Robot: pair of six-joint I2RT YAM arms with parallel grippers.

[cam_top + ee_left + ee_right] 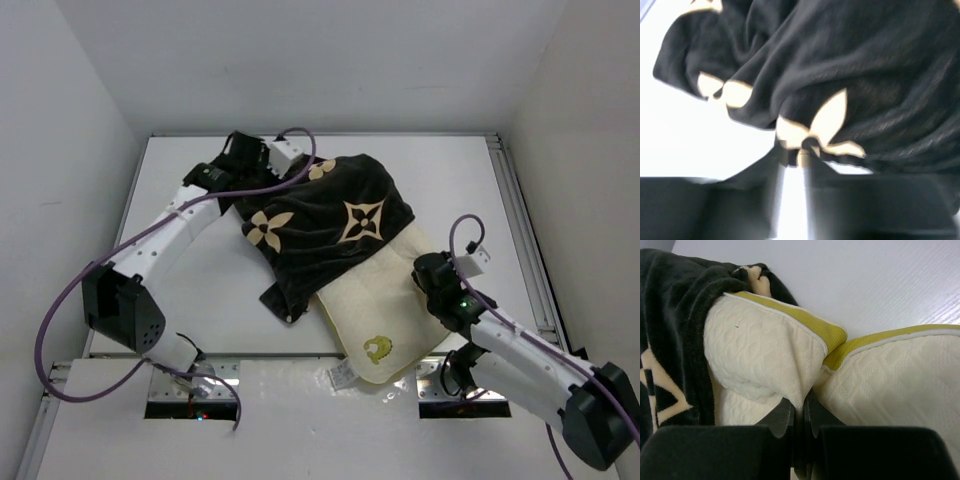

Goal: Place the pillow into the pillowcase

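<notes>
Cream pillow [755,345] fold pinched in right claw [801,407]; left claw [800,155] clamped on black pillowcase [865,75] edge.

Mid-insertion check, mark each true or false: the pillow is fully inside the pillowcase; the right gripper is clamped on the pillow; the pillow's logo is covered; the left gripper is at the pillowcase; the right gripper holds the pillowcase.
1. The pillow is fully inside the pillowcase. False: its near part sticks out of the case.
2. The right gripper is clamped on the pillow. True: it pinches a fold of the cream cover.
3. The logo is covered. False: it shows on the exposed near end.
4. The left gripper is at the pillowcase. True: at its far-left end, though blur hides the grip.
5. The right gripper holds the pillowcase. False: only pillow.
</notes>
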